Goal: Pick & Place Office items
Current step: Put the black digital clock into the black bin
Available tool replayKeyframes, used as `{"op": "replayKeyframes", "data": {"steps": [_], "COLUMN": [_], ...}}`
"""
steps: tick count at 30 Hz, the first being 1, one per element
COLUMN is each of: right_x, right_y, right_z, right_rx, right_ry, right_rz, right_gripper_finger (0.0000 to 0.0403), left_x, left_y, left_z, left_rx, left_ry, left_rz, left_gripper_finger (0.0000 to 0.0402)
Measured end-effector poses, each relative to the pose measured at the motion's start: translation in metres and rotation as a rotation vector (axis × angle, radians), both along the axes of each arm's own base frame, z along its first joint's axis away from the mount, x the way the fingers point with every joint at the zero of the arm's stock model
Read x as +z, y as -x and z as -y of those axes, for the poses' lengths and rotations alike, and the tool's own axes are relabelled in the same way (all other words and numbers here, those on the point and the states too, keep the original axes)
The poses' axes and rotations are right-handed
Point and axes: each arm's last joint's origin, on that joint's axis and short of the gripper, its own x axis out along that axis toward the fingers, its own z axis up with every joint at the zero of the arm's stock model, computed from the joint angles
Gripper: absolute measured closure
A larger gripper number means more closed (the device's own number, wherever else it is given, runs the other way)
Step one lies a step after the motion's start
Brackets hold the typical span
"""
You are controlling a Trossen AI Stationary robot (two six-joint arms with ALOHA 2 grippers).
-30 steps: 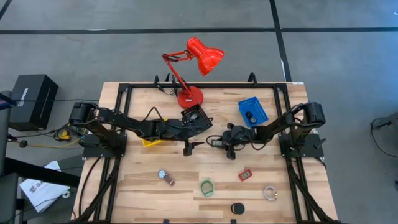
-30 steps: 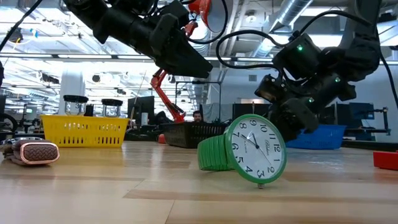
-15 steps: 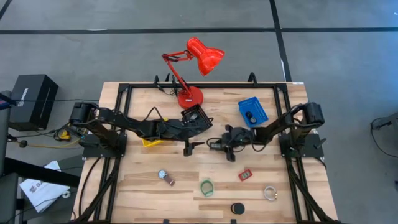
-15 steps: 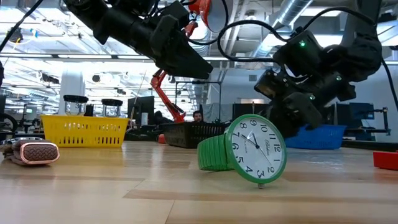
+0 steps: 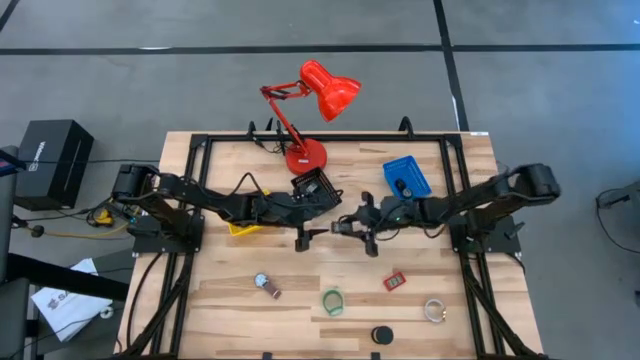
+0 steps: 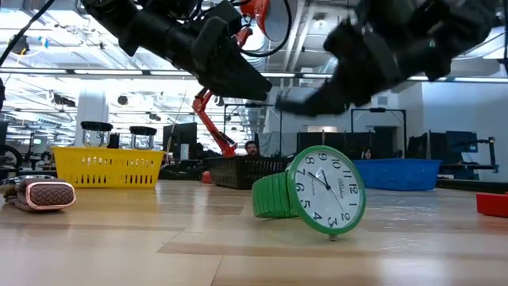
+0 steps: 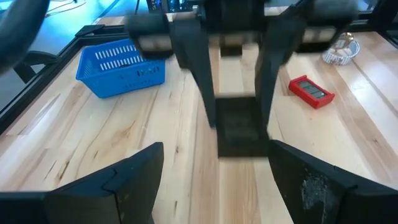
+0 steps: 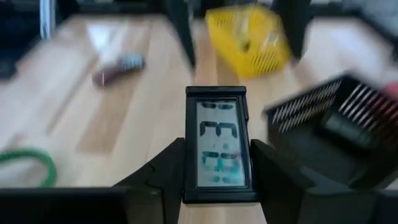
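Right wrist view — black digital display (image 8: 216, 144) clamped between right fingers (image 8: 165, 171).

The wooden table (image 5: 230, 300) carries a red lamp (image 5: 305, 155), three mesh trays, watches, a red piece and a black puck (image 5: 381, 335).

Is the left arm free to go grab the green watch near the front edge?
Probably yes: the left hand is open and empty, and bare table lies between it and the green watch.
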Motion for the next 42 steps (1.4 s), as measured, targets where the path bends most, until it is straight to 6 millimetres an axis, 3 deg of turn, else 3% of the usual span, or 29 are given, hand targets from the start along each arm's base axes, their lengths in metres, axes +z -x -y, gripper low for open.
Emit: {"op": "replayKeyframes", "data": {"steps": [4, 10, 17, 24, 30, 38, 42], "right_x": [0.024, 0.038, 0.032, 0.027, 0.031, 0.032, 0.031], "right_y": [0.000, -0.003, -0.016, -0.032, -0.029, -0.026, -0.026], "right_z": [0.001, -0.002, -0.002, -0.002, -0.002, -0.003, -0.002], "right_rx": [0.001, 0.021, 0.020, 0.007, 0.008, 0.015, 0.011], "right_ry": [0.015, 0.042, 0.044, 0.103, 0.106, 0.107, 0.107], "right_rz": [0.094, 0.142, 0.108, 0.088, 0.069, 0.038, 0.035], "right_gripper_finger": [0.0257, 0.0228, 0.0257, 0.0239, 0.0257, 0.0235, 0.0249], "left_x": [0.002, 0.007, 0.009, 0.009, 0.004, 0.004, 0.004], "left_y": [-0.001, -0.002, -0.003, -0.003, -0.001, -0.001, -0.001], "left_z": [0.002, 0.005, 0.006, 0.006, 0.005, 0.004, 0.004], "left_rx": [-0.001, -0.014, -0.015, -0.017, -0.015, -0.018, -0.019], "left_ry": [0.011, 0.011, 0.010, 0.010, 0.005, -0.020, -0.020], "left_rz": [0.021, 0.076, 0.101, 0.097, 0.047, 0.041, 0.040], "left_gripper_finger": [0.0117, 0.0117, 0.0117, 0.0127, 0.0154, 0.0158, 0.0173]}}
